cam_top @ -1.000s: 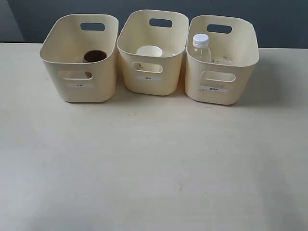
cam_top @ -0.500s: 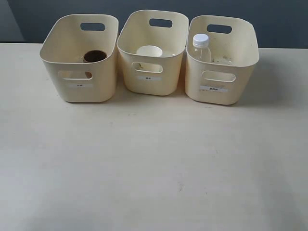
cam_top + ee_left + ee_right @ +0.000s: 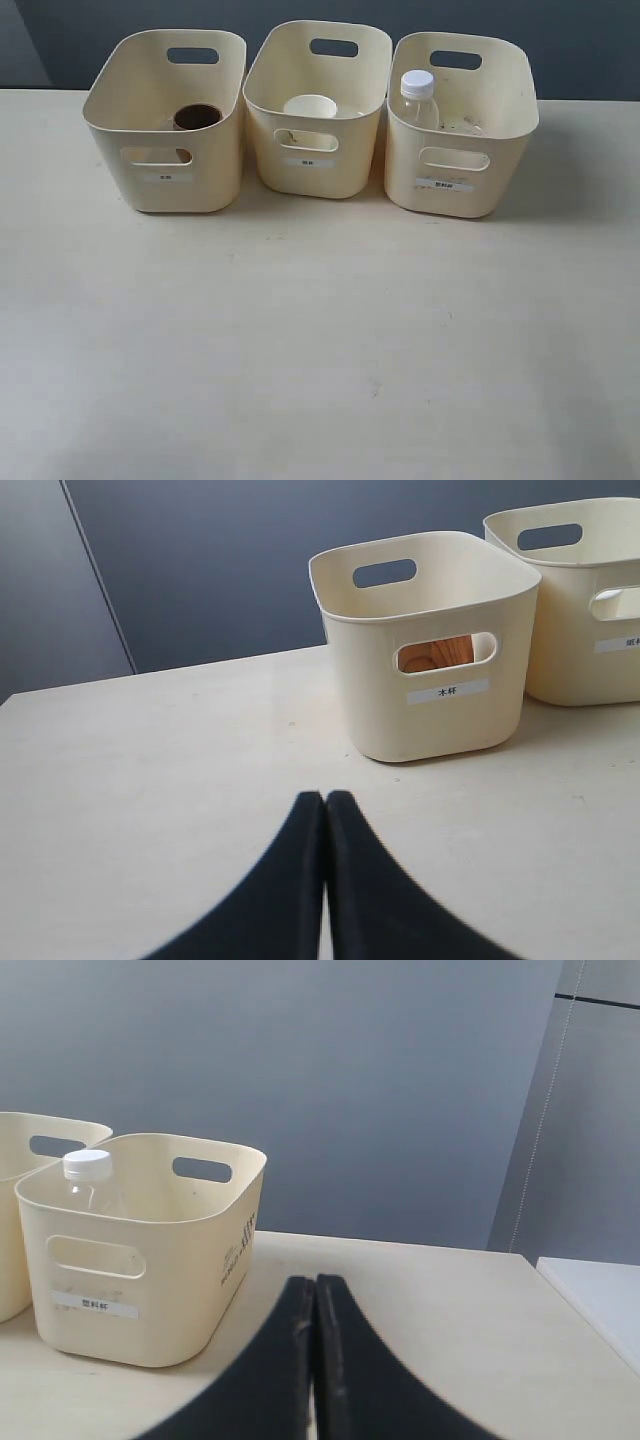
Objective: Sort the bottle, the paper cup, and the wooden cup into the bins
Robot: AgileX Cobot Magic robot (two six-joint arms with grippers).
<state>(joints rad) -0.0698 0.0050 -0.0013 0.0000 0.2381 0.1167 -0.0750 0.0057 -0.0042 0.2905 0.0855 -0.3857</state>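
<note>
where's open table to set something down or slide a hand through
The table is bare in front of the three bins, across its full width. The bins sit almost touching, so no hand fits between them. Each holds something: wooden cup, paper cup, bottle.

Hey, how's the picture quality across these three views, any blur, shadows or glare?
Exterior view: evenly lit and sharp, soft shadows under the bins, no glare. Left wrist view: the shut left gripper is close and soft-edged; the bin's label reads clearly. Right wrist view: the shut right gripper is likewise soft; the bottle stays sharp.
</note>
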